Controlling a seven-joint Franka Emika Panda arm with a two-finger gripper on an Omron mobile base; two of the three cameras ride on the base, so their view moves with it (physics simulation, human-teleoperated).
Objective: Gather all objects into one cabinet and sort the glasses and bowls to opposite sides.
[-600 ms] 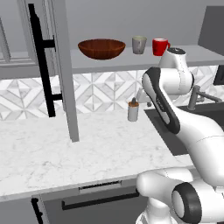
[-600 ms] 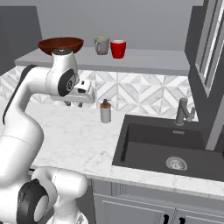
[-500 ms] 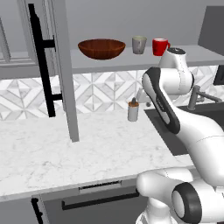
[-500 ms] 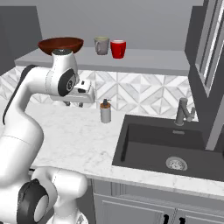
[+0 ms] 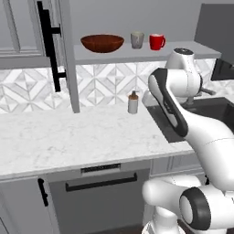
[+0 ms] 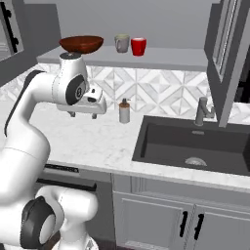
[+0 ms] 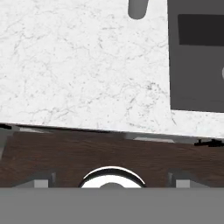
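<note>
On the grey cabinet's shelf board (image 5: 183, 51) (image 6: 171, 57) stand the wide dark-brown wooden bowl (image 5: 102, 43) (image 6: 81, 44), the grey cup (image 5: 137, 39) (image 6: 121, 43) and the red mug (image 5: 156, 42) (image 6: 138, 47), in that order from left to right. The tall door with its black bar handle (image 5: 47, 45) stands open at the left. My gripper (image 6: 84, 115) (image 7: 112, 179) hangs below shelf height over the counter, pointing down, open, with nothing between its fingers. The blue vessel is out of view.
A white soap dispenser (image 5: 133, 103) (image 6: 124, 111) (image 7: 138, 8) stands on the marble counter (image 5: 68, 137) by the backsplash. The dark sink (image 6: 195, 146) (image 7: 197, 57) with its faucet (image 6: 202, 111) lies to the right. Another open cabinet door (image 6: 225, 58) hangs above the sink.
</note>
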